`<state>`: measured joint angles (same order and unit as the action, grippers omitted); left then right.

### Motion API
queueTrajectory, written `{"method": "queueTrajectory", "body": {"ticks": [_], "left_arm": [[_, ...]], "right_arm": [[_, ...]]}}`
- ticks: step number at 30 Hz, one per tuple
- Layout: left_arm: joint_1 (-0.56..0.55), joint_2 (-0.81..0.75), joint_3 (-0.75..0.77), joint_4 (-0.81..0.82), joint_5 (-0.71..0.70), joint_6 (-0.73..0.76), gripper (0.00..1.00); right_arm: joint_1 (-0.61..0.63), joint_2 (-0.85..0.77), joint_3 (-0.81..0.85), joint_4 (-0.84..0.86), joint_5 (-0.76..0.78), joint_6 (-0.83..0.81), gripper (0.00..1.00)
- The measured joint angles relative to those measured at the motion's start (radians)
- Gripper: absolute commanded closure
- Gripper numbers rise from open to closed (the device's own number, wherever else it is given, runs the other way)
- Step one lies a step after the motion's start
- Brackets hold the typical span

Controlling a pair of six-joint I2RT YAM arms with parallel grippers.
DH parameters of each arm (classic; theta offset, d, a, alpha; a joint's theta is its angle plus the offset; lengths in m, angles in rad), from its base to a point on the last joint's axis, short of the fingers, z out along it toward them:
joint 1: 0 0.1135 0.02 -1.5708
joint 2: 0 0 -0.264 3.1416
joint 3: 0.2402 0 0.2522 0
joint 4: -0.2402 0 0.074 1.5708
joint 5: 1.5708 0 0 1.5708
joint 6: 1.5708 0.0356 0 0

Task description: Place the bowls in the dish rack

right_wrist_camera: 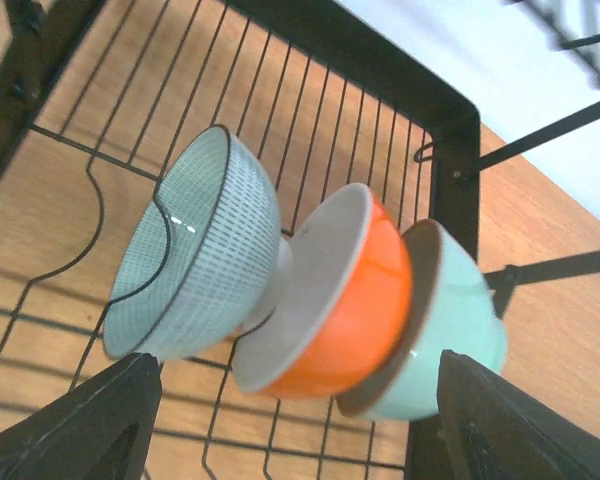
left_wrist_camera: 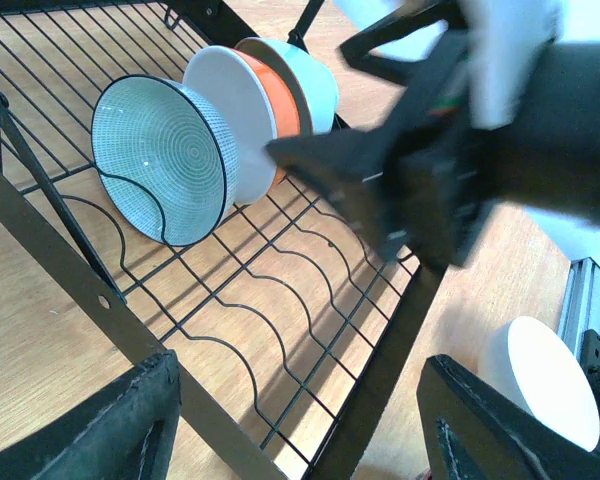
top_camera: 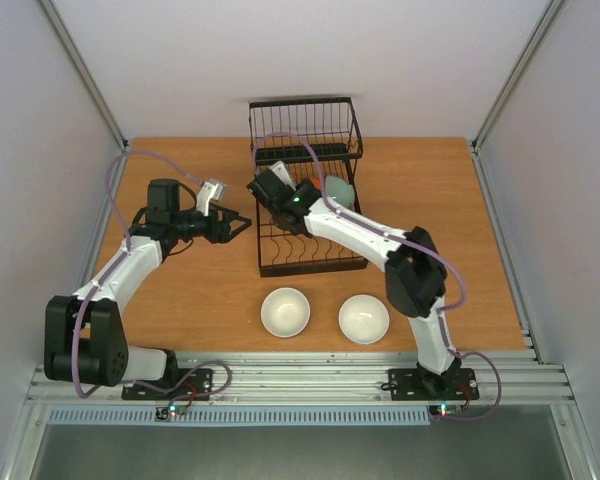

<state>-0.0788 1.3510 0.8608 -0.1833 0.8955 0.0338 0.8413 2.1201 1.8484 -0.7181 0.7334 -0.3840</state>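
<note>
Tabletop (top_camera: 180,290): bowls (right_wrist_camera: 350,300) (racked) before right claw (right_wrist_camera: 298,358)

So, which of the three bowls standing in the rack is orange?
The middle bowl: orange outside, white inside, between the patterned bowl and the mint-green bowl.

the left arm (top_camera: 130,265) folds at the elbow and reaches rightward, the left gripper (top_camera: 242,224) held level, its fingers (left_wrist_camera: 130,425) spread wide with nothing between them. the right arm (top_camera: 365,235) stretches forward and to the left from a raised elbow, the right gripper (top_camera: 259,188) tilted downward, its fingers (right_wrist_camera: 90,425) likewise parted and empty.
</note>
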Motion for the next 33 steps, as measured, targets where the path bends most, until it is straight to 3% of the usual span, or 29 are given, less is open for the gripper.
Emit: {"method": "queueTrajectory", "body": {"ticks": [4, 9, 12, 19, 33], "left_arm": [[0.000, 0.006, 0.000, -0.002, 0.003, 0.000, 0.36], [0.000, 0.008, 0.001, -0.007, 0.006, 0.002, 0.36], [0.000, 0.013, 0.003, -0.008, 0.006, 0.003, 0.37], [0.000, 0.026, 0.007, -0.013, 0.011, 0.003, 0.36], [0.000, 0.030, 0.009, -0.030, 0.016, 0.003, 0.36]], "right_arm": [[0.004, -0.156, -0.080, -0.008, -0.077, 0.023, 0.29], [0.015, -0.380, -0.239, -0.035, -0.228, 0.094, 0.52], [0.024, -0.485, -0.351, -0.065, -0.322, 0.133, 0.59], [0.116, -0.573, -0.495, -0.151, -0.472, 0.196, 0.60], [0.216, -0.601, -0.618, -0.203, -0.535, 0.294, 0.63]]}}
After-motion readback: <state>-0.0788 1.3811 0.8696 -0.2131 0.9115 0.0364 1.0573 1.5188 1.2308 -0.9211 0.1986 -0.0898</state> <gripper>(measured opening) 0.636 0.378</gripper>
